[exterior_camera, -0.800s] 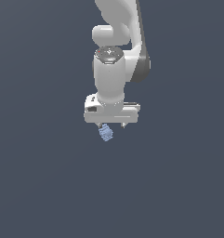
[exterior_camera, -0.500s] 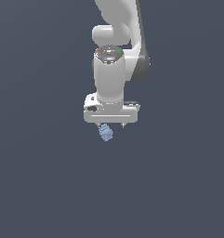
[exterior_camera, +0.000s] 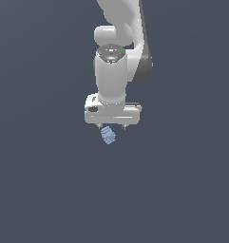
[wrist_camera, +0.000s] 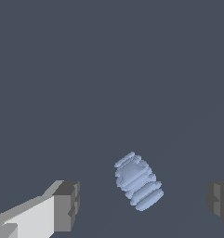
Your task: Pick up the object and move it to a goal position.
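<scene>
A: Object (exterior_camera: 108, 135), first: where is it?

B: In the exterior view, a small pale blue, ridged, barrel-like lump sits just under the white tool (exterior_camera: 113, 127), toward seven o'clock from the tool's middle. All around it is plain dark grey tabletop (exterior_camera: 49, 190); nothing else is in sight.

A: And the wrist view?

B: There the object (wrist_camera: 138, 181) lies tilted in the gap between two grey fingertips (wrist_camera: 67, 206), with open tabletop showing on both sides of it. It touches neither one.

A: So the tool is not gripping?

B: No. Its jaws are spread wide, far wider than the object, and it holds nothing.

A: How would the object handle?

B: Judging by its size, light. It looks stiff rather than soft, and the ridges running around it should give the pads some bite. The rounded, tilted body could roll or twist if pinched off-centre.

A: Where would you take hold?

B: Across the middle of the barrel, on the ridged flanks, with the fingertips low enough to straddle its widest part before closing.
</scene>
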`<state>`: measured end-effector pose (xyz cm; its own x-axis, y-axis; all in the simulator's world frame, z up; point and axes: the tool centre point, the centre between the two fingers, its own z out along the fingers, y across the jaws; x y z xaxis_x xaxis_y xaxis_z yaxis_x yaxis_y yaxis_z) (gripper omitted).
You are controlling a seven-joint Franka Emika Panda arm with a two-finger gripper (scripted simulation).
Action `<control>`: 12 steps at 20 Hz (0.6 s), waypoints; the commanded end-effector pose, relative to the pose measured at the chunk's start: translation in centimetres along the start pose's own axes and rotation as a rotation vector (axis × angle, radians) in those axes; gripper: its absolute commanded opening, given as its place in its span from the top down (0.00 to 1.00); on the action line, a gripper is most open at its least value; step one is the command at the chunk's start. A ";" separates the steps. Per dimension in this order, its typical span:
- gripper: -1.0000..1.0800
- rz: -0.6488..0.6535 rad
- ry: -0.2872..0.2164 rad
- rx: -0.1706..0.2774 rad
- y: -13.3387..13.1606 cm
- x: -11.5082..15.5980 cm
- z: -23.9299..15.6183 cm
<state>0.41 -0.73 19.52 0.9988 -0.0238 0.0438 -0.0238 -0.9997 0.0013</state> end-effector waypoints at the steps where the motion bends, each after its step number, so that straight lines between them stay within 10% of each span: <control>1: 0.04 0.001 0.000 0.000 0.0 0.0 0.0; 12: 0.04 -0.090 -0.007 -0.001 0.5 -0.8 1.4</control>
<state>-0.14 -1.08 18.38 0.9982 0.0467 0.0386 0.0465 -0.9989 0.0055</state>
